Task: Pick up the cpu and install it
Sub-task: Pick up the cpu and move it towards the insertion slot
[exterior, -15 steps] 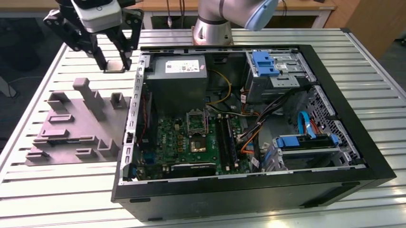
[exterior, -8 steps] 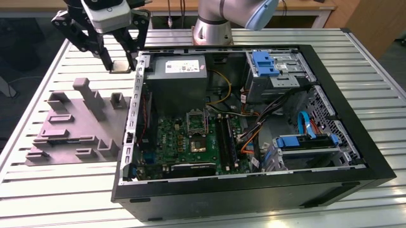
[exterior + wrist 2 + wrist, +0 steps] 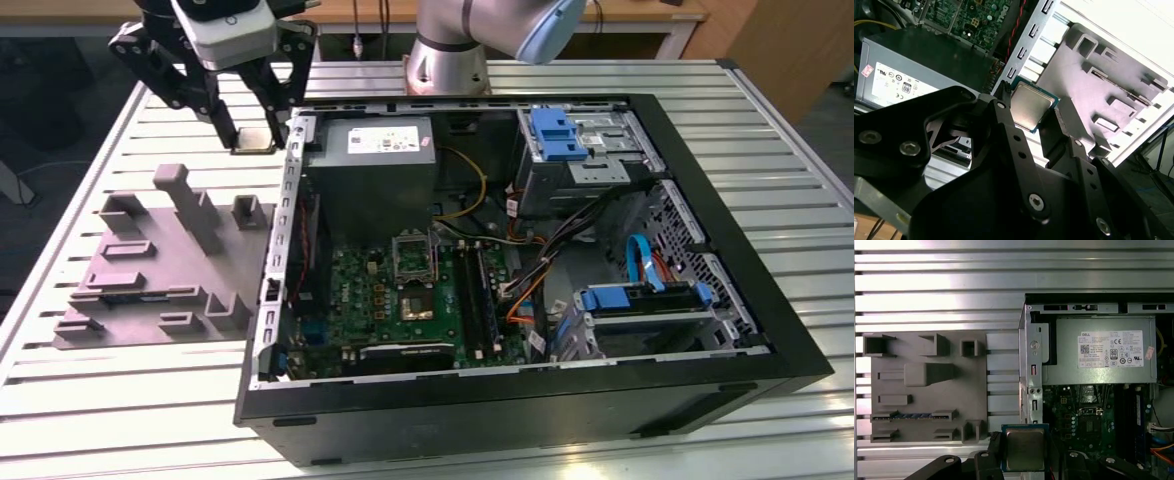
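Observation:
The cpu [image 3: 250,139] is a small flat square chip with a pale silver top and a green rim. It hangs in the air between the fingertips of my gripper [image 3: 250,142], which is shut on it by two opposite edges. It sits just outside the open computer case [image 3: 747,250], beyond the case's back corner on the exterior view's left and above the slatted table. Both wrist views show the cpu [image 3: 1030,104] [image 3: 1025,448] held flat between the black fingers [image 3: 1004,107] [image 3: 994,446]. Inside the case, the motherboard's socket [image 3: 415,284] lies open with its metal bracket [image 3: 411,246] raised.
A grey moulded tray [image 3: 147,290] with upright blocks lies on the table on the exterior view's left of the case. The grey power supply box [image 3: 380,150] fills the case's back corner, right beside the gripper. Cables, blue drive brackets [image 3: 558,132] and memory slots crowd the interior.

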You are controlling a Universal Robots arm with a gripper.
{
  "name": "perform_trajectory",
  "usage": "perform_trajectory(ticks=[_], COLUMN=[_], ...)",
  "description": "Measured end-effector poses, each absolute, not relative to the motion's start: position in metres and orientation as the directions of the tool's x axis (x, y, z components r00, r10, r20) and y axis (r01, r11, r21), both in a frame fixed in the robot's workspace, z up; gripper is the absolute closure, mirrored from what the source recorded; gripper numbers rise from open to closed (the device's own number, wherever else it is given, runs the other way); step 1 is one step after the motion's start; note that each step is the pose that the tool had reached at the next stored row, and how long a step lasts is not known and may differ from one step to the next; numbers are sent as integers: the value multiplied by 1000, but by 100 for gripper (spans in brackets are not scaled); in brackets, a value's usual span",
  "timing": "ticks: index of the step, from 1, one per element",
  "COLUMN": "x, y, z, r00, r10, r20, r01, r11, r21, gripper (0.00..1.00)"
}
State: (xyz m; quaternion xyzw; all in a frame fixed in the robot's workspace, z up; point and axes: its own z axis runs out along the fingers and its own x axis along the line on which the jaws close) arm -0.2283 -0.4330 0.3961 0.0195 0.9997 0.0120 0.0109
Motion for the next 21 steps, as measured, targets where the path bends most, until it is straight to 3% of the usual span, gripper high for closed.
perform_trajectory(ticks=[21], x=[-197], y=[-433], z=[396], r00=[-999], r10=[39], r20=[-21], r01=[39], r11=[999], r21=[24], gripper=[53])
